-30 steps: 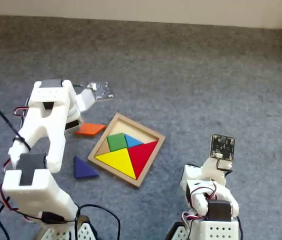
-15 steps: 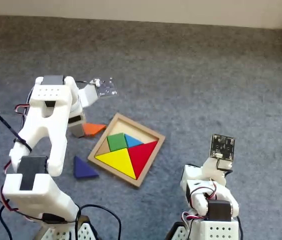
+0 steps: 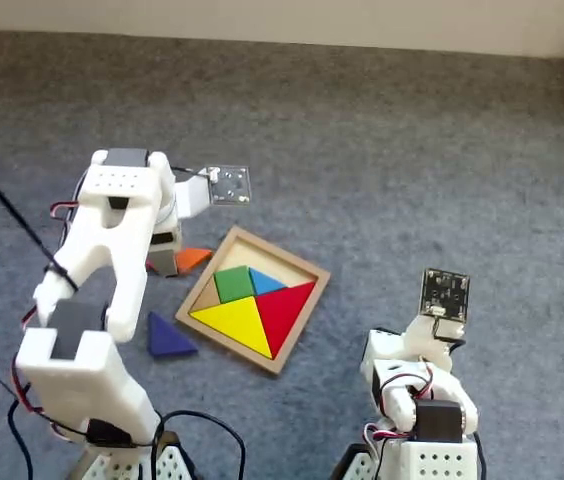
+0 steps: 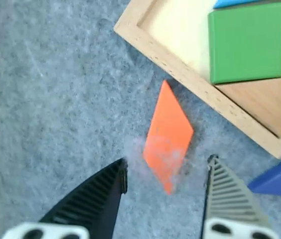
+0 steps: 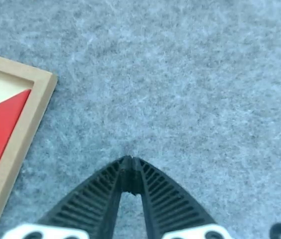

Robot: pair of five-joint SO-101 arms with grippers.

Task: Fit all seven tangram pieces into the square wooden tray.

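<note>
Left gripper [image 4: 166, 165] (fingers [image 4: 109, 188] apart) straddles the orange parallelogram [image 4: 169, 135].

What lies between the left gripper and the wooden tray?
The orange piece, flat on the carpet, reaching from between the open fingers of the left gripper toward the rim of the tray, as the left wrist view shows.

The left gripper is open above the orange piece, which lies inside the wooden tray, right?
No. The left gripper is open above the orange piece, but it lies on the carpet outside the wooden tray, as the left wrist view shows.
</note>
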